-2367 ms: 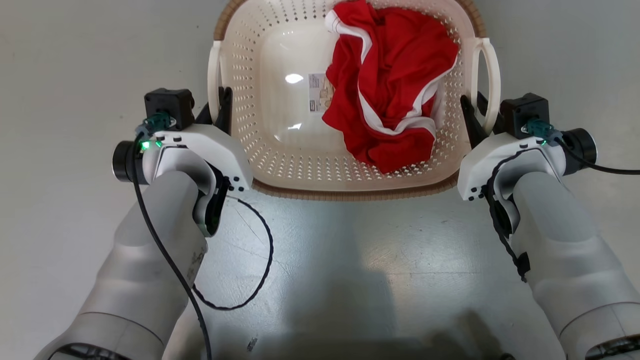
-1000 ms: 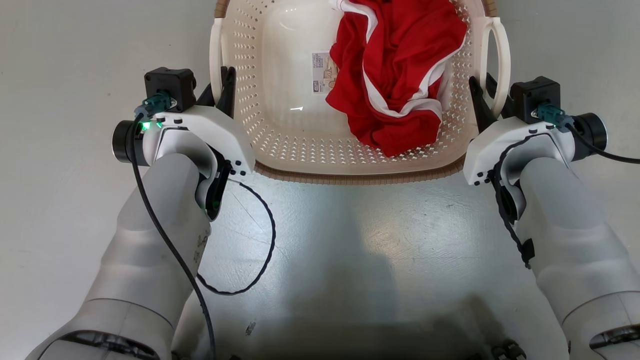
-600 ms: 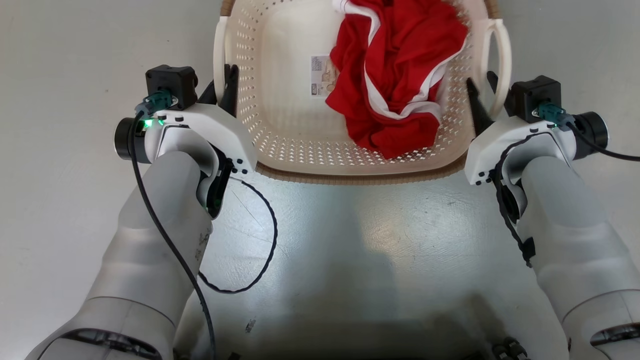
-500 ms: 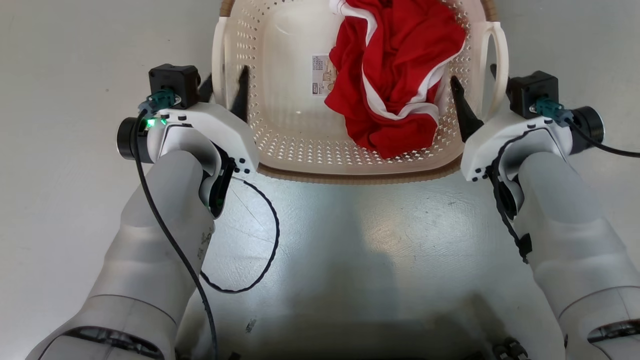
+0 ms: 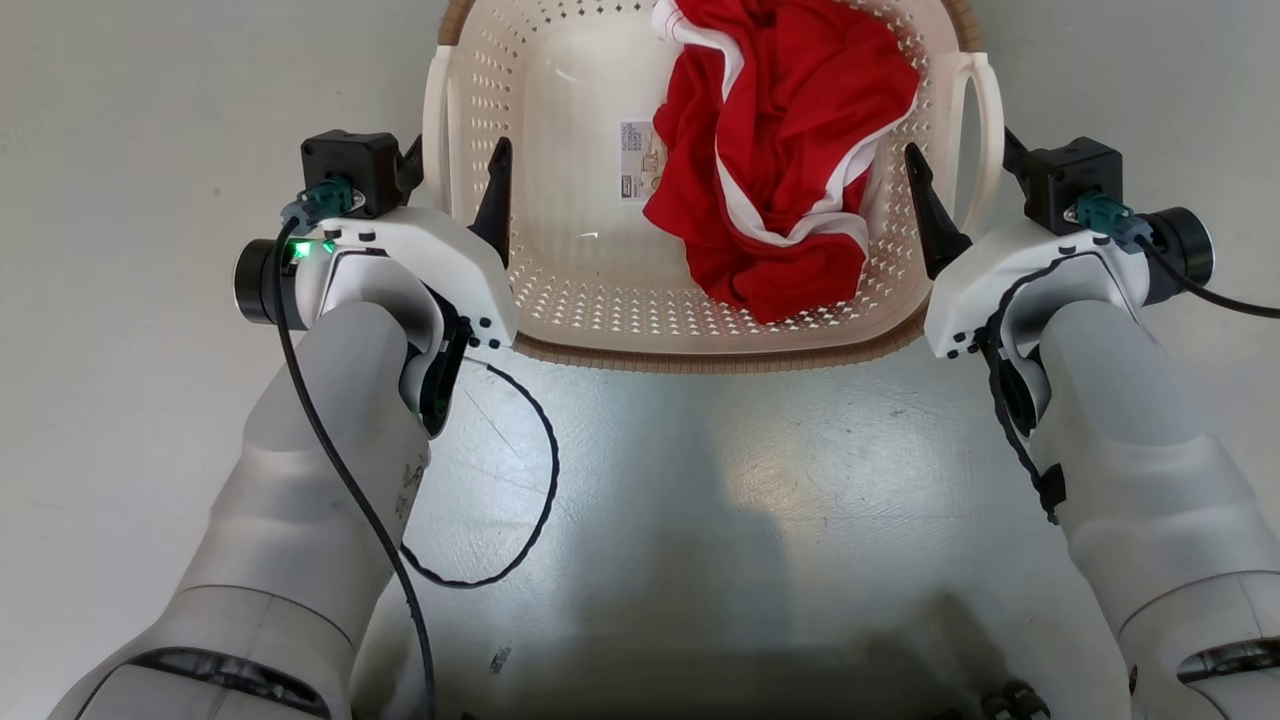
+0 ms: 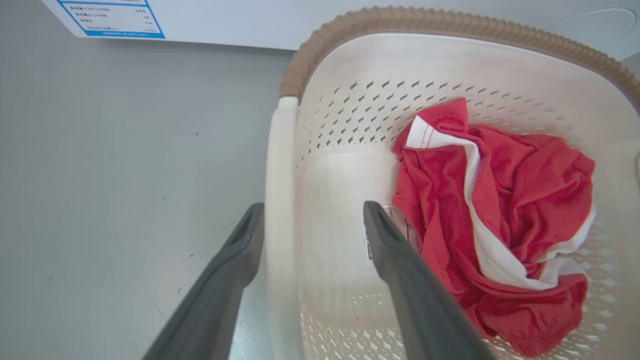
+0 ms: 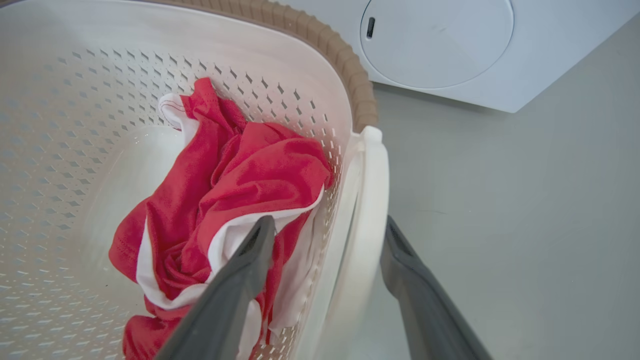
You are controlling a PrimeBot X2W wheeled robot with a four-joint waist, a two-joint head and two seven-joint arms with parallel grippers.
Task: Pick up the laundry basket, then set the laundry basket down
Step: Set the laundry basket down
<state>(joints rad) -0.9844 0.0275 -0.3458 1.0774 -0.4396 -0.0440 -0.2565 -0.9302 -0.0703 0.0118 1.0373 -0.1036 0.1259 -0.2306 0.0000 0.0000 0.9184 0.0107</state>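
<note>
While my left gripper (image 5: 455,160) and right gripper (image 5: 958,145) sit wide apart around its white handles (image 5: 436,120), holding nothing, the holey cream basket (image 5: 600,290) with brown rim holds red cloth (image 5: 780,150).

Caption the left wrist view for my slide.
Open left hand straddles the laundry basket's white loop handle; a crumpled red-and-white garment lies inside.

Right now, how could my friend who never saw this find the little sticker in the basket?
Find the cream laundry basket with holey walls on the grey floor. Look at its smooth bottom, just left of the crumpled red cloth in the head view. The sticker is a small pale rectangle with dark print, the only flat, printed thing inside.
</note>
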